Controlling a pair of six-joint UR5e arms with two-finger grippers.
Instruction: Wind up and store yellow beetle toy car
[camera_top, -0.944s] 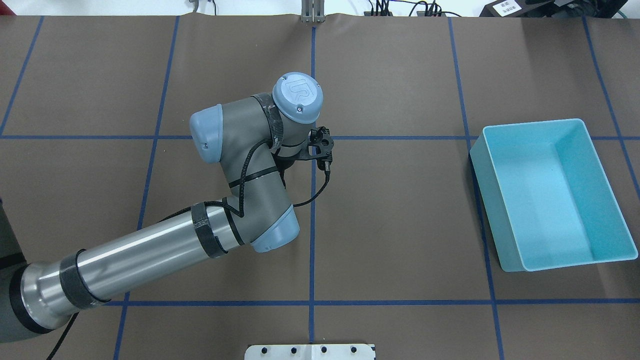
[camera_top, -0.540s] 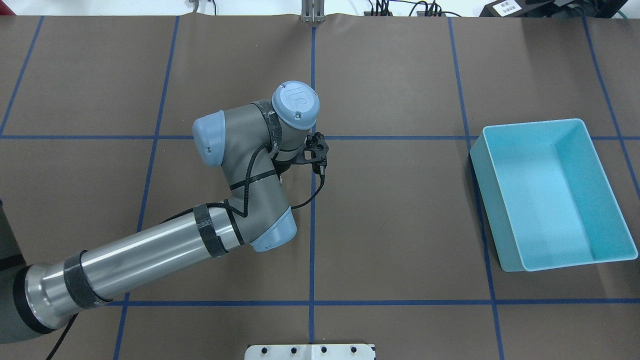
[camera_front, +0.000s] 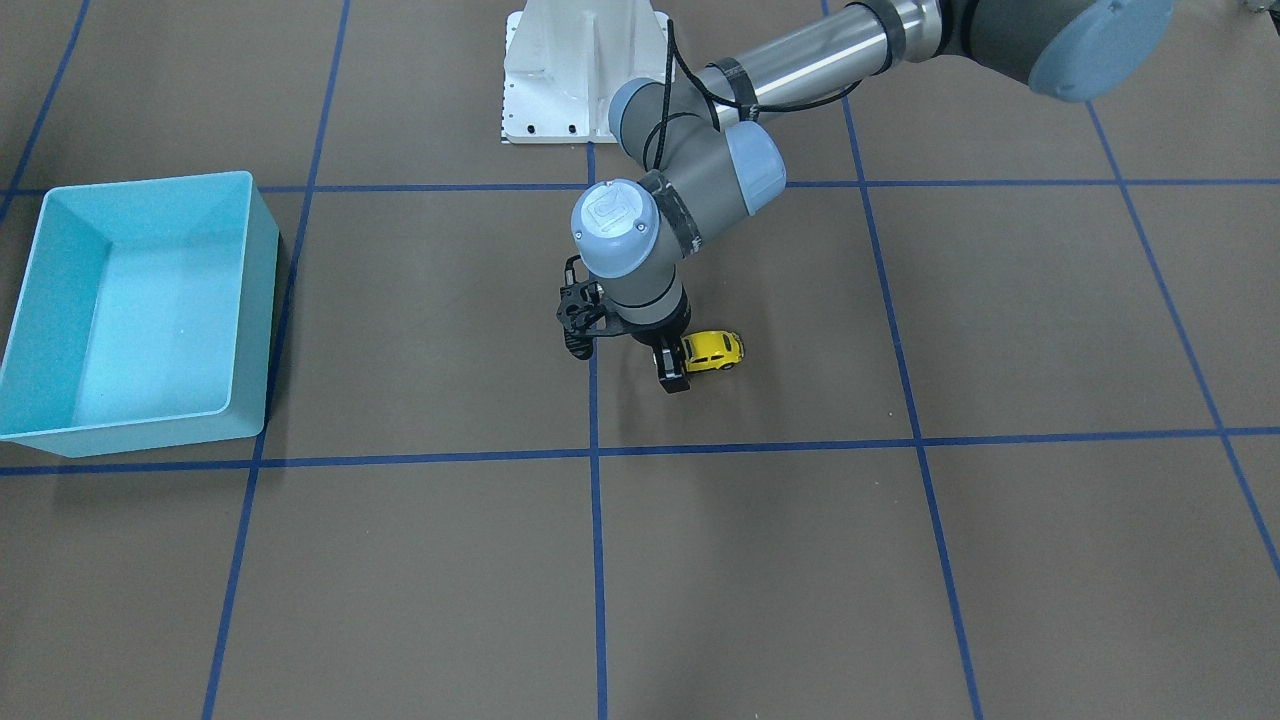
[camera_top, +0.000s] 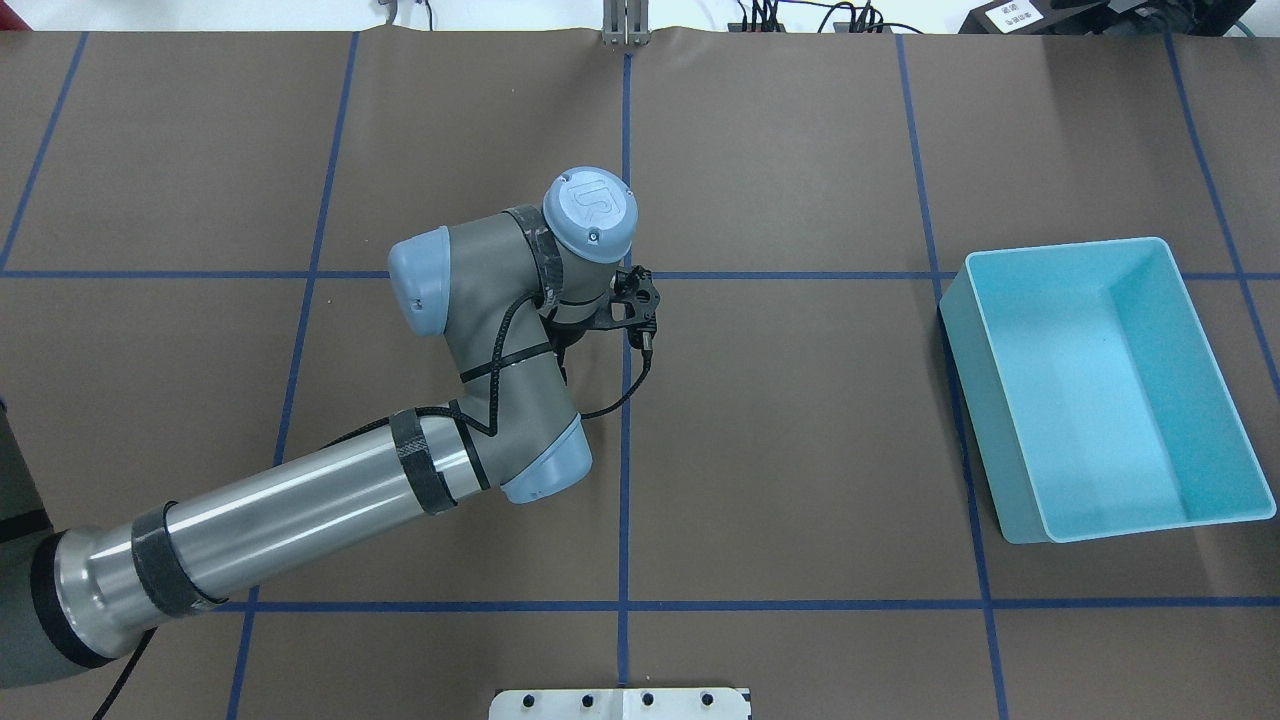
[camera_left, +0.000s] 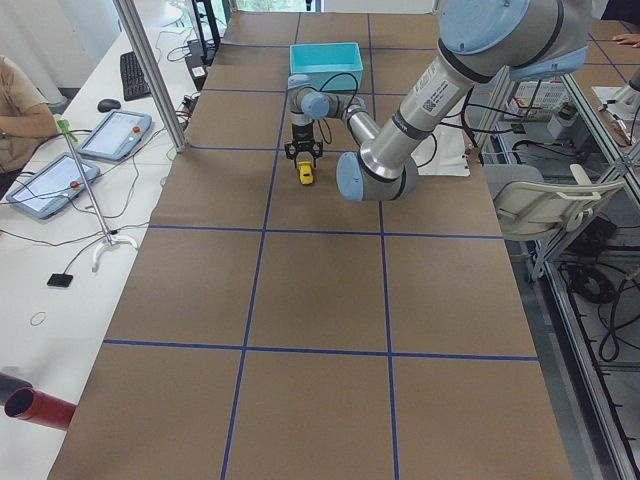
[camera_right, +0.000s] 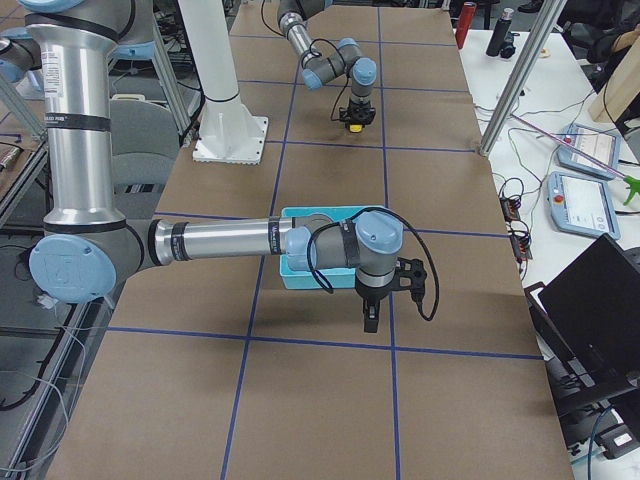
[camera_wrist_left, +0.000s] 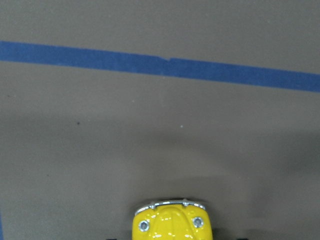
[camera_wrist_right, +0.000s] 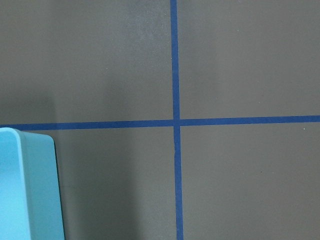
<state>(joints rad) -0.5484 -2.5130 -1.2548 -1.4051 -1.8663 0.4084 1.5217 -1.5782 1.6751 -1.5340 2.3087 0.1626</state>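
Just now the L arm (camera_top: 500, 330) has slid a touch back toward the base and dropped lower. Its end cap (camera_top: 590, 210) reads smaller from overhead than approx a sec ago, and over the last half sec it has barely moved. Judgement: approach is done and the arm has settled at grasp height. So the step in hand is prob. the pinch on the car before any wind-up, and storing isn't begun.

Closest in, the wrist cam shows the car (camera_wrist_left: 172, 224) dead centre at the bottom edge, chrome bumper and two small lamps facing the cam. That puts it in the gap of the L claw (camera_front: 675, 362), or at its mouth. From across the table the car looks to rest on the mat (camera_front: 900, 560). One dark finger (camera_front: 673, 378) is touching or just beside its bin-side end. The other finger is hidden under the wrist, and the rest of the car sticks out sideways, away from the bin. The claw is still apart, not yet clamped on the car.

Farther out, the bin (camera_top: 962, 400) sits well apart on the robot's right. Farthest, the R claw (camera_right: 369, 320) hangs near the bin. It shows only in the side view, so its state can't be told.
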